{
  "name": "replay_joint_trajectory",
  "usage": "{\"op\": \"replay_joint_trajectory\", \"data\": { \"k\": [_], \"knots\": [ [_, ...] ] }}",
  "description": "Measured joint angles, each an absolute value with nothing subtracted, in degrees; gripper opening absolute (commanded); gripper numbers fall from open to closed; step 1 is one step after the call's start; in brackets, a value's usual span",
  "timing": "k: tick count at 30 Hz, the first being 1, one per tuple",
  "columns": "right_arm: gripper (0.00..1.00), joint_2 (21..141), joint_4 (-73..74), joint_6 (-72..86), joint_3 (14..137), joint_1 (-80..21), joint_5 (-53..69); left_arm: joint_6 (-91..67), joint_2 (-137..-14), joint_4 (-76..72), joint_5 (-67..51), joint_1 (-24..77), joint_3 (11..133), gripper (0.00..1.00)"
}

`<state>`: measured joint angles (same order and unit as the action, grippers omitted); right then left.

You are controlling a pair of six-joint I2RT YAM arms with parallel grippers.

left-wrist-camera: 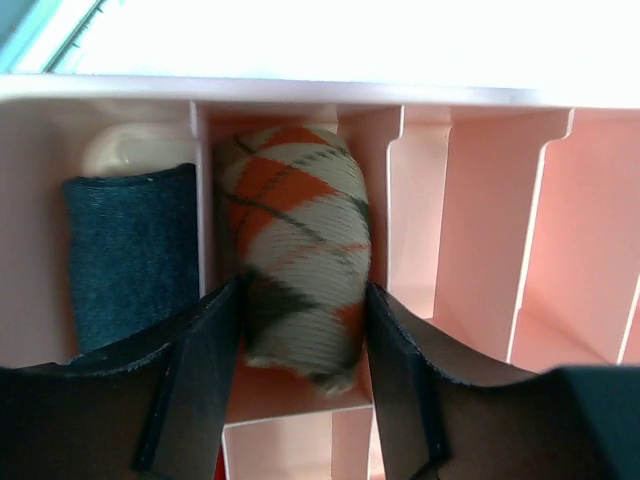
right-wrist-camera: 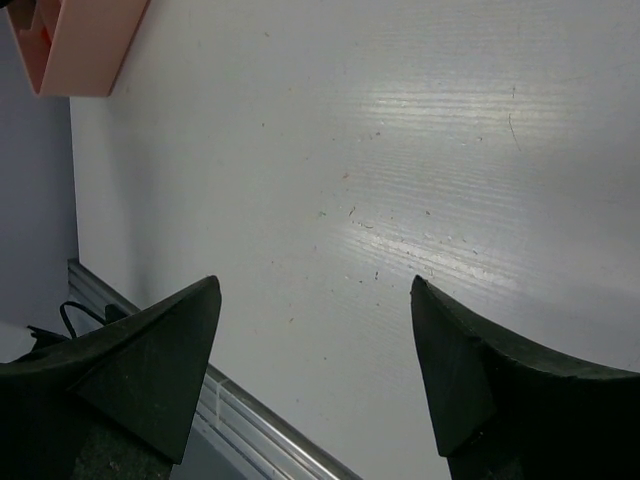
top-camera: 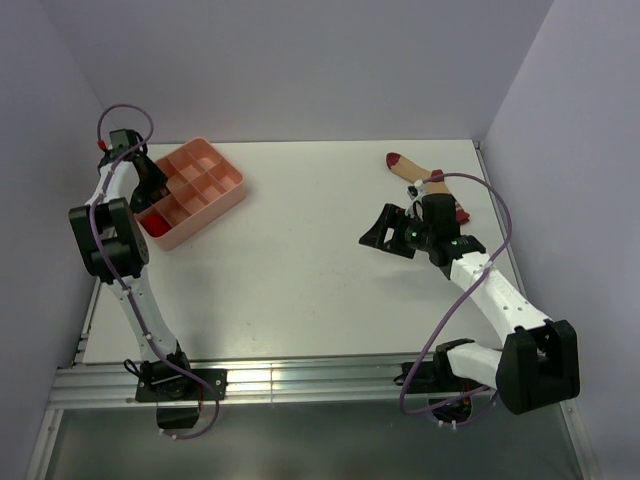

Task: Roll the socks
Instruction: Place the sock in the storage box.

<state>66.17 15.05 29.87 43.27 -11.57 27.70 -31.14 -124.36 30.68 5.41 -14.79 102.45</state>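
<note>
The rolled argyle sock (left-wrist-camera: 295,235) lies in a compartment of the pink tray (left-wrist-camera: 480,200). My left gripper (left-wrist-camera: 303,298) reaches down into that compartment at the tray's left end (top-camera: 150,195). Its fingers stand on either side of the roll's near end, parted about as wide as the roll, with a thin gap on the right side. The tan sock (top-camera: 415,175) with the dark red toe lies flat at the back right of the table, partly hidden behind my right arm. My right gripper (top-camera: 385,232) hovers left of it, wide open (right-wrist-camera: 315,290) over bare table.
A dark blue bundle (left-wrist-camera: 130,250) fills the compartment left of the argyle roll. A red bundle (top-camera: 155,225) shows at the tray's (top-camera: 225,190) near left corner. The tray's corner (right-wrist-camera: 80,40) appears far off in the right wrist view. The table's aluminium front rail (top-camera: 300,380) runs along the near edge.
</note>
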Motion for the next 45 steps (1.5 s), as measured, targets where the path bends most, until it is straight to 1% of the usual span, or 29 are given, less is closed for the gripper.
{"op": "replay_joint_trajectory", "data": {
  "k": [9, 15, 18, 19, 22, 26, 28, 31, 40, 45],
  "knots": [
    [0.83, 65.9, 14.6, 29.5, 42.7, -11.6, 28.2, -31.1, -122.4, 30.4, 7.7, -14.4, 102.4, 0.61],
    [0.83, 65.5, 14.2, 29.4, 42.7, -11.6, 28.7, -31.1, -117.8, 29.6, 9.9, -14.1, 98.5, 0.61],
    [0.83, 65.3, 14.2, 29.3, 42.7, -11.6, 28.8, -31.2, -114.3, 28.0, 11.0, -13.8, 95.3, 0.51],
    [0.82, 65.1, 14.1, 29.3, 42.6, -11.6, 28.8, -31.2, -112.8, 26.6, 11.2, -13.7, 93.8, 0.43],
    [0.82, 64.8, 14.0, 29.3, 42.4, -11.6, 28.8, -31.2, -110.0, 24.0, 11.5, -13.2, 91.7, 0.32],
    [0.82, 64.5, 13.8, 29.3, 41.6, -11.6, 28.9, -31.1, -109.7, 21.2, 11.4, -12.0, 91.6, 0.24],
    [0.82, 64.5, 13.8, 29.3, 41.5, -11.6, 28.9, -31.1, -111.0, 21.2, 11.4, -11.4, 92.3, 0.2],
    [0.82, 64.4, 13.7, 29.0, 41.5, -11.6, 28.9, -31.4, -113.4, 21.5, 11.4, -10.8, 92.6, 0.16],
    [0.82, 64.4, 13.8, 28.9, 40.8, -11.6, 28.5, -33.2, -115.1, 20.6, 11.2, -10.5, 87.6, 0.15],
    [0.82, 63.7, 13.8, 28.9, 40.8, -11.6, 27.7, -33.6, -114.9, 19.9, 11.0, -10.6, 87.3, 0.2]
  ]
}}
